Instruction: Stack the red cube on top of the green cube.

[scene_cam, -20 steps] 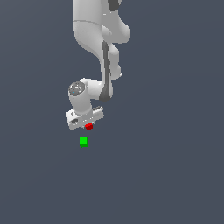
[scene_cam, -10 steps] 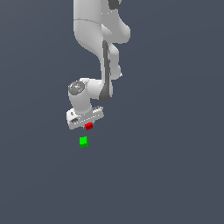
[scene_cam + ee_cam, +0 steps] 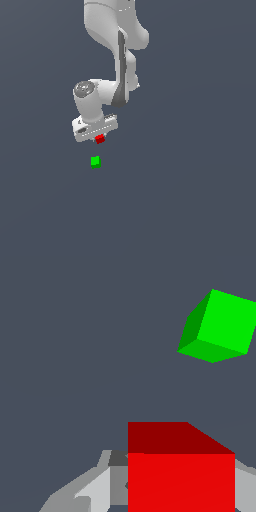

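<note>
The red cube (image 3: 100, 139) is held between the fingers of my white gripper (image 3: 99, 138), lifted off the grey floor. In the wrist view the red cube (image 3: 181, 471) fills the space between the two grey fingers (image 3: 95, 488). The green cube (image 3: 95, 161) lies on the floor below the gripper in the exterior view, slightly toward that view's left. In the wrist view the green cube (image 3: 217, 326) lies apart from the red one, with bare floor between them.
The plain grey floor (image 3: 190, 200) spreads all around. The white arm (image 3: 117, 55) rises above the gripper toward the top of the exterior view.
</note>
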Controlling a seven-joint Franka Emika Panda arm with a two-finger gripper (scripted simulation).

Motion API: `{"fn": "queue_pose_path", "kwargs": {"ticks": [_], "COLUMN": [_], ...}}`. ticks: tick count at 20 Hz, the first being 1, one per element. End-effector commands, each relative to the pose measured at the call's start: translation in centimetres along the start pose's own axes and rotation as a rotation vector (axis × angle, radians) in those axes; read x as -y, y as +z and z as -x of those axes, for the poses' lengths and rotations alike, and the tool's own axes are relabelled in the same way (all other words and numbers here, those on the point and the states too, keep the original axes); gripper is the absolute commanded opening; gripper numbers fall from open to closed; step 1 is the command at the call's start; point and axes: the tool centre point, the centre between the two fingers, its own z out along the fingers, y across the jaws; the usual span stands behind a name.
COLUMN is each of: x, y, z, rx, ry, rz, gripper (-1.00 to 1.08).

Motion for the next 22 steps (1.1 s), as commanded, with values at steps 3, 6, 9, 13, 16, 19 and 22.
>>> {"fn": "queue_pose_path", "kwargs": {"ticks": [3,6,9,13,16,19,22], "x": [0.0,0.0,0.0,0.0,-0.2,-0.5,-0.9], "y": [-2.8,-4.1,-4.8,-4.7,-4.6,-4.2,-3.8], "z": [0.0,0.0,-0.1,-0.1,-0.3,-0.8,-1.6], "rx": [-0.001,-0.001,-0.001,-0.001,-0.001,-0.001,-0.001], "ry": [0.000,0.000,0.000,-0.001,-0.001,-0.001,-0.001], "rz": [0.001,0.001,0.001,0.001,0.001,0.001,0.001], "gripper": [-1.00,-1.00,-1.00,-1.00,-1.00,-1.00,-1.00]}}
